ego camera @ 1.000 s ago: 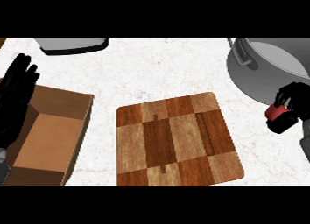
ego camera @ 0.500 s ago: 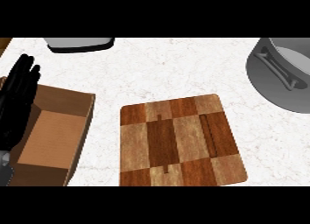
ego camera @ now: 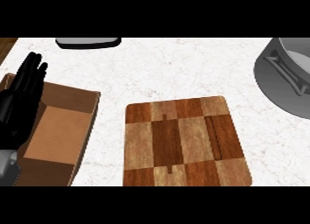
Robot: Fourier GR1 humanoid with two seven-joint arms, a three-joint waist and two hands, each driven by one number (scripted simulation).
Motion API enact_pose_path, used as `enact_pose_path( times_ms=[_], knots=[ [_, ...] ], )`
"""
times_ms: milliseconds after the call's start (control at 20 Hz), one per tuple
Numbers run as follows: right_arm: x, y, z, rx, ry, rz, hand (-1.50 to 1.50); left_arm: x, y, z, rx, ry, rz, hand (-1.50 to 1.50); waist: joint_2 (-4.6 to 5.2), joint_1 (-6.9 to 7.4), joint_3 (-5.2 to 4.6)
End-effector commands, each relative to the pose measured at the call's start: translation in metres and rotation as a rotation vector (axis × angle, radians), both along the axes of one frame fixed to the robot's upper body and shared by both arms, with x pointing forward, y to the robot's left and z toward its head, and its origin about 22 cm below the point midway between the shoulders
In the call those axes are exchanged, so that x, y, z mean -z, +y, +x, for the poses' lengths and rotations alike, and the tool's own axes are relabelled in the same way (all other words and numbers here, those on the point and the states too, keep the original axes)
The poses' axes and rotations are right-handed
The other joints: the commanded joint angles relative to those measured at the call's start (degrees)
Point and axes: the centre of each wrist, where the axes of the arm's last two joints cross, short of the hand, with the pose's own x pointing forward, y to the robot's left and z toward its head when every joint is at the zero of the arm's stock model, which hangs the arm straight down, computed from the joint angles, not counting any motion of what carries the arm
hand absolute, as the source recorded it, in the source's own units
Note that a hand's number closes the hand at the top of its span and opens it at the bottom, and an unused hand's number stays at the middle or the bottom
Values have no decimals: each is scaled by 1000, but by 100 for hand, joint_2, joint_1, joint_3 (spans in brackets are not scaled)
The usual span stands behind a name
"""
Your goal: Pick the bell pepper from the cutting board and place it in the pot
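From the head view you see the cutting board bare on the counter, the pot well apart at the right edge (bell pepper nowhere visible). Your left hand rests, fingers straight, over the brown box.

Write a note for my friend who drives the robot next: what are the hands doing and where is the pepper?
Left hand: open, fingers up, resting at the view's left over the brown box.
Right hand: out of view.
Cutting board: bare, no bell pepper on it.
Pot: at the right edge, partly cut off; its inside barely shows.
Done: pepper off the board.
Left: cannot tell whether it is in the pot; check first.
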Motion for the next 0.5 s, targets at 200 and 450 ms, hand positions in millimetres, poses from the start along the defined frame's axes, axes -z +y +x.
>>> enact_pose_path(
  times_ms=[200,450],
  knots=[
    [-41,12,8,-22,-25,76,150,47,-30,2,73,184,-89,0,182,209,-124],
    [-45,8,27,54,-13,104,150,52,-30,2,86,172,-78,0,222,392,-124]
  ],
)
